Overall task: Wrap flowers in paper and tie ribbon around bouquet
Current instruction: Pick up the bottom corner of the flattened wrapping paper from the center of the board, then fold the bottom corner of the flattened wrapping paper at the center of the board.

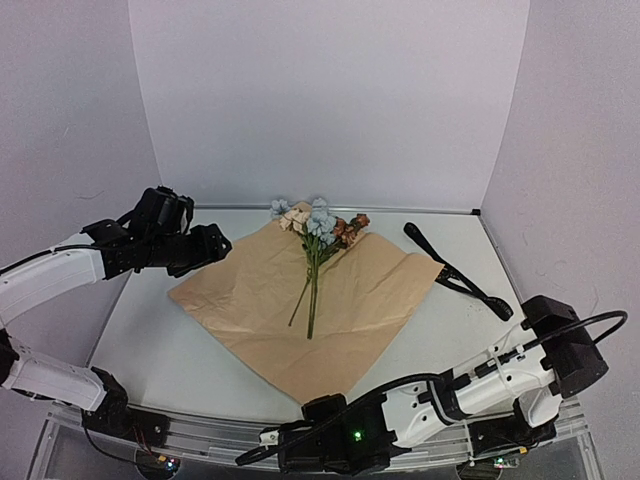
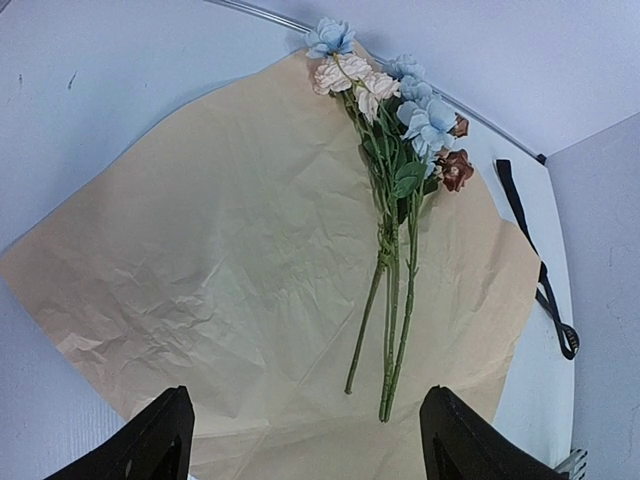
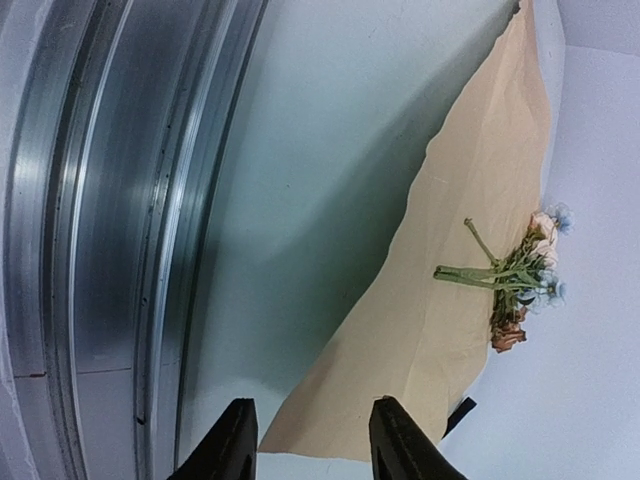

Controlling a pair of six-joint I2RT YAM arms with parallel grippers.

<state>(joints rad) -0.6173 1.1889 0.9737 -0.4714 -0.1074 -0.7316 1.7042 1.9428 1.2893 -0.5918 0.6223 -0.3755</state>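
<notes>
The flowers [image 1: 318, 250] lie loose on the paper [image 1: 250, 300], just right of its middle. Their blue, cream and brownish heads are at the far corner and their green stems point back toward me. One blue head sits right at the paper's far edge. The paper is spread flat on the table [image 1: 150, 340] like a diamond, tan side up, creased but not folded around anything. The ribbon [image 1: 455, 275] lies on the bare table just beside the paper's right corner, stretched out loosely and running off toward the right wall. My left gripper [image 2: 307, 400] hovers over the paper's left part with its fingers spread wide and nothing between them, looking across the sheet at the stems. My right gripper [image 3: 315, 410] is low at the near corner of the paper, close to the metal rail [image 3: 100, 250] along the table's front edge. Its fingers stand apart with a narrower gap, the paper's corner showing between them. I cannot tell whether either finger touches the sheet.
</notes>
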